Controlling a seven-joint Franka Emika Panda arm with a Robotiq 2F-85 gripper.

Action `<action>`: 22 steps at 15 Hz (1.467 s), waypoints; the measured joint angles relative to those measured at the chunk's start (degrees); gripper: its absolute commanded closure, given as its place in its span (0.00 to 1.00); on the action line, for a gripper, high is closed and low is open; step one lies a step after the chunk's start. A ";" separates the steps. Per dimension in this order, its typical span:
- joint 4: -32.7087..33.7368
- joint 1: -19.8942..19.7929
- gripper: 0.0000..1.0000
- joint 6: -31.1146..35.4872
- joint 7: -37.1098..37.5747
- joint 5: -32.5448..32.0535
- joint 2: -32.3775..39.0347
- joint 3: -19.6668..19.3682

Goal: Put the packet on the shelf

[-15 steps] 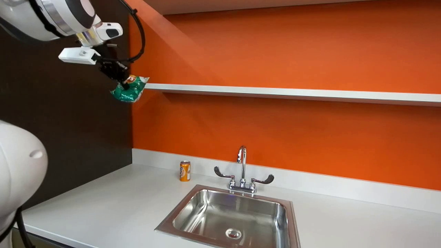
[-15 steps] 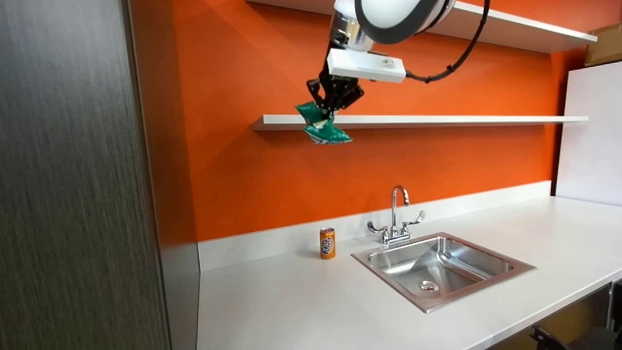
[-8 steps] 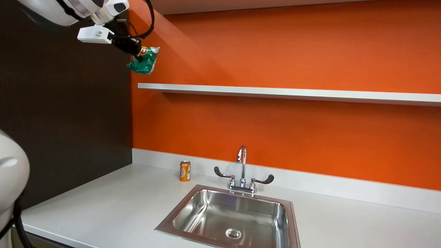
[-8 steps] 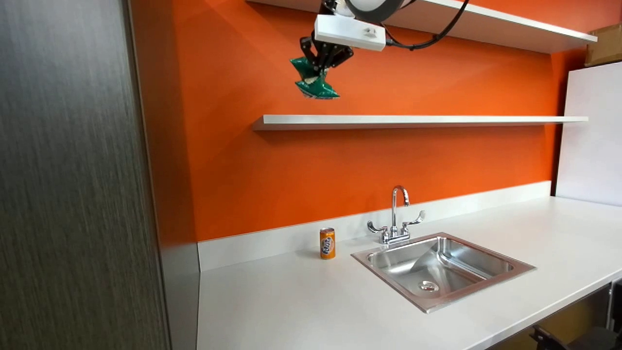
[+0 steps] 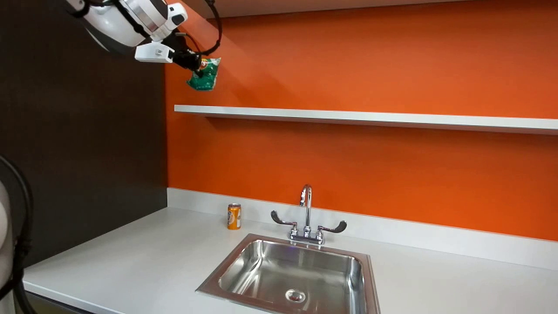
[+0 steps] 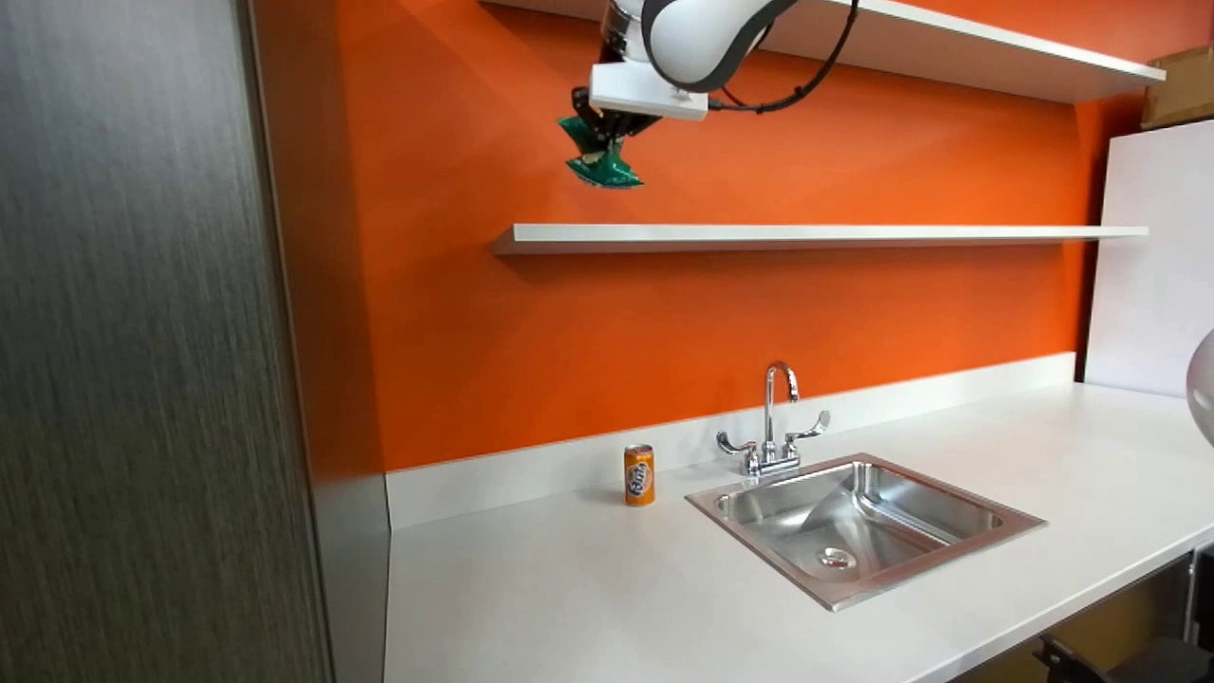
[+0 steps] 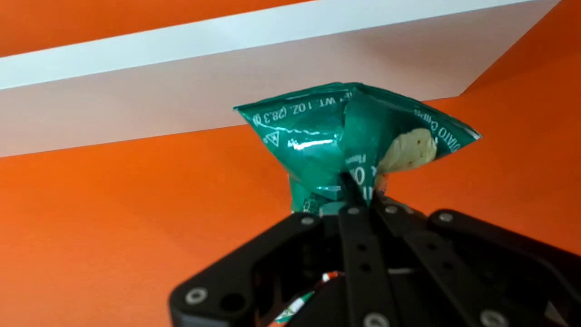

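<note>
The green packet [image 5: 209, 80], with yellowish and white markings, is pinched and folded at its middle in my gripper [image 5: 200, 72]. Both also show in an exterior view: the packet [image 6: 605, 172] and the gripper [image 6: 608, 142]. In the wrist view my fingers [image 7: 362, 194] are closed on the crinkled packet [image 7: 308, 141]; one fingertip is partly hidden by it. The long white shelf [image 5: 348, 116] runs along the orange wall, and also shows here [image 6: 825, 234]. The packet is apart from it, higher than its dark-panel end. The wrist view shows the shelf [image 7: 159, 51] beyond the packet.
An orange can [image 5: 234, 216] stands on the pale countertop [image 5: 130, 257] by the sink [image 5: 374, 288] and faucet [image 5: 307, 218]. A dark panel [image 5: 87, 144] borders the shelf's near end. An upper shelf [image 6: 1024, 46] hangs above my arm.
My gripper rose with the packet from the level of the shelf to above it. It then moved toward the wall side, rightward in an exterior view. The packet stays gripped.
</note>
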 measured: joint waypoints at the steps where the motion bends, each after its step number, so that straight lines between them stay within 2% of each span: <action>1: 1.69 -0.67 1.00 0.00 1.36 -2.21 2.12 0.73; 8: 13.02 -0.79 1.00 -0.66 9.30 -17.96 16.56 2.50; 13: 20.57 1.66 1.00 -3.29 10.83 -23.37 24.87 2.39; 14: 21.81 2.17 0.92 -3.76 10.83 -23.75 26.18 2.32; 15: 22.96 2.67 0.71 -4.15 10.83 -24.05 27.36 2.21; 16: 23.93 3.15 0.66 -4.60 10.83 -24.28 28.32 2.04; 18: 25.69 7.60 0.50 -5.14 10.86 -23.60 29.32 -2.86; 19: 26.43 7.90 0.43 -5.94 10.88 -23.65 29.87 -2.89; 21: 27.73 13.37 0.28 -6.18 10.87 -21.06 30.01 -9.22; 22: 28.31 14.72 0.19 -7.06 10.92 -20.68 30.02 -10.63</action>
